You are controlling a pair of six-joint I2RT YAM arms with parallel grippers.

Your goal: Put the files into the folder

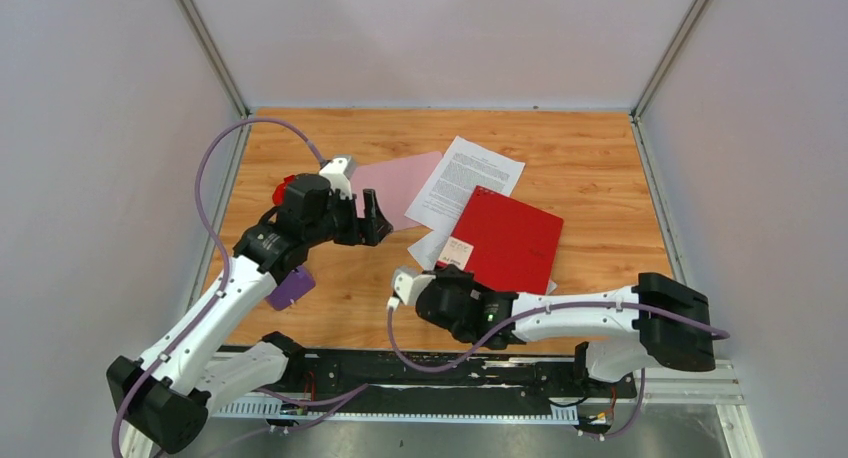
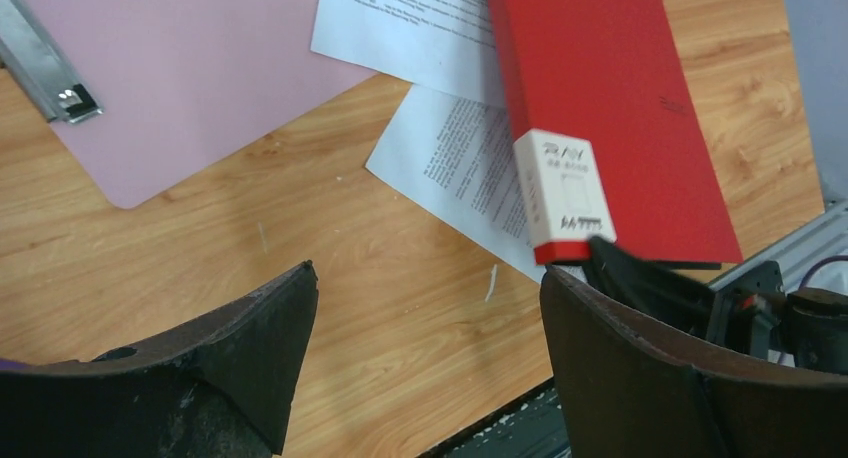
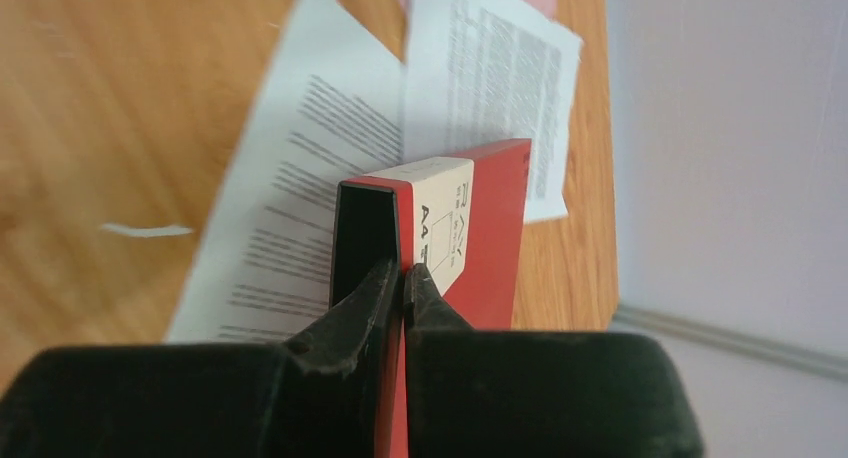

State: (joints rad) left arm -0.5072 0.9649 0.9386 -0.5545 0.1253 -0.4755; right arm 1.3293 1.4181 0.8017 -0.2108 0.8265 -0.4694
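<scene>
Right gripper (image 3: pixel 405 278) pinched tight on red folder (image 1: pixel 510 240), on the cover edge at its labelled spine corner. Left gripper (image 2: pixel 430 278) jaws wide, holding nothing, over bare table (image 1: pixel 600 168) left of folder. Files (image 1: pixel 470 183): both sheets flat, partly under folder, edges jutting past its far and left sides. Pink clipboard (image 1: pixel 395 183) beyond folder's far-left.

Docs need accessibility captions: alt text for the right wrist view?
The right hand pinches the labelled edge of a red folder, one finger inside its open end and one outside. Beyond it, two printed files lie overlapping on the wooden table, partly under the folder.
</scene>
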